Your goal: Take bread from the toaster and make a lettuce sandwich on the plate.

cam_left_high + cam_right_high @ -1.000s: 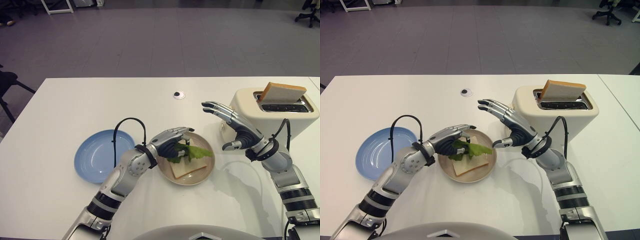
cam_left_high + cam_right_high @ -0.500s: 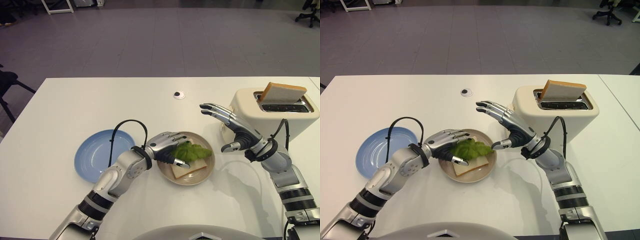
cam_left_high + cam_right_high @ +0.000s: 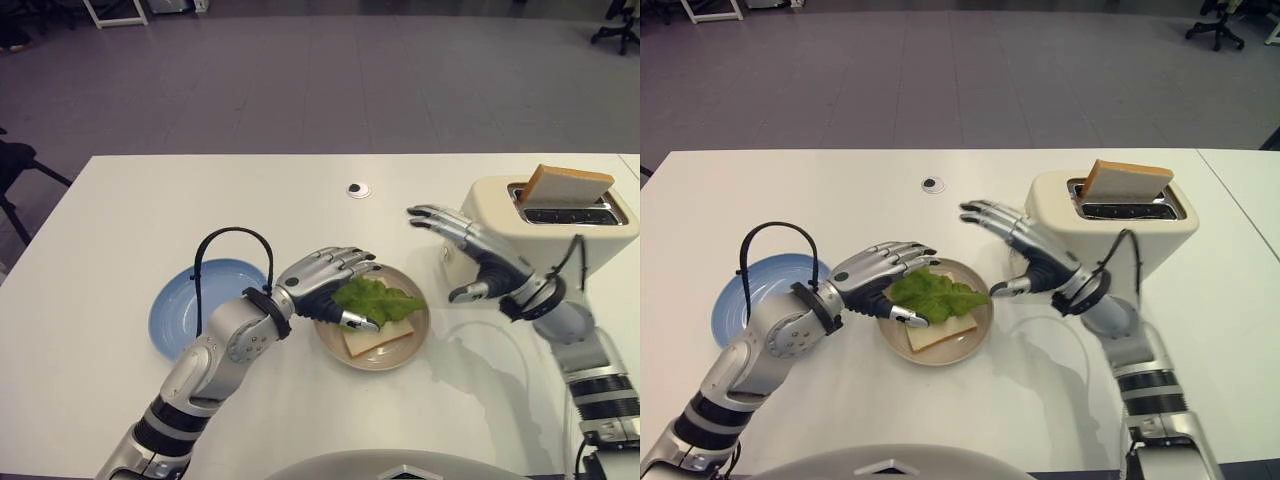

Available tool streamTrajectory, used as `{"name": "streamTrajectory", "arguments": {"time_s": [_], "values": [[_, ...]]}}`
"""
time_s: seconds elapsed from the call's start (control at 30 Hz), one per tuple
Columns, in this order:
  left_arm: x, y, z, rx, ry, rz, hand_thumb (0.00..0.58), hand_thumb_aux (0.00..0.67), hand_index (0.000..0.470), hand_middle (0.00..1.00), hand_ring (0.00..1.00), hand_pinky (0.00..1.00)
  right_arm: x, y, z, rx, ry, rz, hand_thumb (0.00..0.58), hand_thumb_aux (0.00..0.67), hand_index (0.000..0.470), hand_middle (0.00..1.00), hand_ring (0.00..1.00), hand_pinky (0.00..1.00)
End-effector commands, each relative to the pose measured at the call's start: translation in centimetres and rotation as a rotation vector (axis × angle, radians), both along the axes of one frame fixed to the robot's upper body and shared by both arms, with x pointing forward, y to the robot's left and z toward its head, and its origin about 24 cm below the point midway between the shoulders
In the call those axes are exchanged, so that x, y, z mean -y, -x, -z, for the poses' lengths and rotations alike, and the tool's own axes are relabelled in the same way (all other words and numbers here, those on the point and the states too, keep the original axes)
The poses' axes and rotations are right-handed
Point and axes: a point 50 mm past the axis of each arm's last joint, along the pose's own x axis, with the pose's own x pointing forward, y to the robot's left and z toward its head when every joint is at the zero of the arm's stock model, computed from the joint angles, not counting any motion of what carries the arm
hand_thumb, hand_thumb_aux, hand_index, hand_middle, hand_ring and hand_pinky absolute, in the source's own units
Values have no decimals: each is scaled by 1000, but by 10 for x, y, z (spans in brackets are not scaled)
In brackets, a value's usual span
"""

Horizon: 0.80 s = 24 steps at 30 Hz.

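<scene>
White table (image 3: 180, 200), grey floor (image 3: 300, 80) beyond its far edge. Left hand (image 3: 322, 287) hovers over the 9 o'clock rim of the tan plate (image 3: 418, 335), fingers loosely spread and gripping nothing. Its thumb tip sits at the near-left edge of the lettuce leaf (image 3: 380, 300); contact not clear. The leaf lies flat on a bread slice (image 3: 385, 342) in the plate's bowl, the slice's near corner showing at 6 o'clock from under the green. Black cable (image 3: 228, 231) loops up from the left wrist. Blue plate (image 3: 180, 320) lies at 9 o'clock of the tan one, rims apart.

Right hand (image 3: 475, 268) hangs at 2 o'clock of the tan plate, fingers stretched wide, holding nothing, just beside the left wall of the toaster (image 3: 600, 245). The toaster, cream, stands farther out on the same bearing. A second slice (image 3: 568, 185) stands tilted in its slot, top half showing. Small black-and-white disc (image 3: 358, 189) lies at 12 o'clock of the tan plate, well apart.
</scene>
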Motion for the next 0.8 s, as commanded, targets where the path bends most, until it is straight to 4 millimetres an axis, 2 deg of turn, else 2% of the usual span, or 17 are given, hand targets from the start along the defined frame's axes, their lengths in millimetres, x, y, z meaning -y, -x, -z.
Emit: {"name": "streamTrajectory", "arguments": {"time_s": [0.03, 0.1, 0.2, 0.43, 0.47, 0.5, 0.53, 0.57, 0.6, 0.8], "values": [[-19, 21, -4, -87, 451, -107, 0, 0, 0, 0, 0, 0, 61, -19, -64, 198, 220, 244, 0, 0, 0, 0, 0, 0], [-31, 35, 7, -163, 657, -171, 0, 0, 0, 0, 0, 0, 91, -29, -75, 213, 386, 376, 0, 0, 0, 0, 0, 0], [-37, 47, 23, -239, 790, -214, 0, 0, 0, 0, 0, 0, 117, -44, -69, 154, 508, 490, 0, 0, 0, 0, 0, 0], [-30, 56, 29, -270, 849, -181, 0, 0, 0, 0, 0, 0, 130, -66, -35, 18, 572, 556, 9, 5, 4, 0, 0, 0], [-29, 57, 30, -275, 851, -180, 0, 0, 0, 0, 0, 0, 130, -67, -32, 3, 572, 558, 194, 123, 87, 0, 0, 0], [-28, 57, 31, -281, 852, -178, 0, 0, 0, 0, 0, 0, 130, -68, -30, -11, 568, 557, 447, 349, 245, 0, 0, 0], [-27, 57, 32, -287, 851, -176, 0, 0, 0, 0, 0, 0, 129, -69, -28, -22, 565, 550, 531, 476, 334, 0, 0, 0], [-26, 58, 33, -291, 850, -174, 0, 0, 0, 0, 0, 0, 128, -69, -27, -27, 557, 544, 573, 596, 418, 0, 0, 0], [-25, 58, 33, -293, 849, -173, 0, 0, 0, 0, 0, 0, 127, -70, -28, -28, 545, 536, 580, 670, 470, 0, 0, 0], [-26, 57, 36, -301, 852, -182, 0, 0, 0, 0, 0, 0, 123, -69, -38, -10, 455, 500, 580, 670, 470, 0, 0, 0]]}}
